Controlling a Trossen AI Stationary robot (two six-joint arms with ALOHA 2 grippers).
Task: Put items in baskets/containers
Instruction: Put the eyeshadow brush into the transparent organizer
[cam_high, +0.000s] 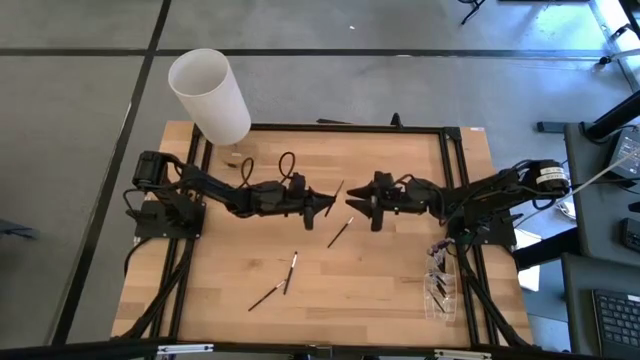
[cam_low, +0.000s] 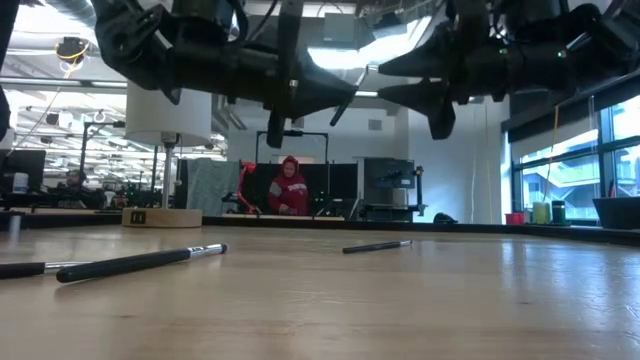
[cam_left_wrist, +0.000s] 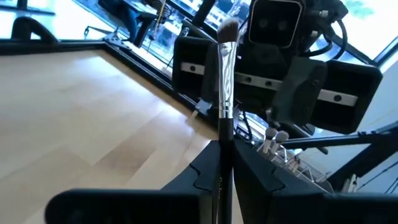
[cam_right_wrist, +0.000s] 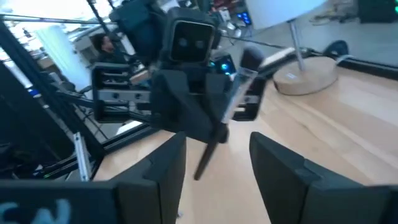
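My left gripper (cam_high: 328, 207) is over the table's middle, shut on a black-handled makeup brush (cam_high: 337, 192) with a silvery ferrule (cam_left_wrist: 225, 87) and a brown tip. My right gripper (cam_high: 352, 205) faces it from the right, open, its fingers (cam_right_wrist: 283, 174) just short of the brush and touching nothing. Three more brushes lie flat on the wood: one (cam_high: 340, 232) near the middle and two (cam_high: 292, 268) (cam_high: 264, 296) nearer the front. The transparent container (cam_high: 441, 287) stands at the near right beside the right arm's base, with brushes in it. My left gripper pinches the brush's black handle (cam_left_wrist: 222, 163) between its two fingers, below the ferrule. The fingers come level from the table's left and lie across the brush. The brush is clear of the table and tilted, its tip up and toward the right arm, its handle end (cam_right_wrist: 202, 167) sticking out below the fingers.
A white lamp shade (cam_high: 210, 95) on a wooden base (cam_high: 237, 157) stands at the far left corner. A black frame (cam_high: 350, 128) runs round the tabletop. The loose brushes lie between the arms and the front edge. People sit in the room beyond (cam_low: 290, 187).
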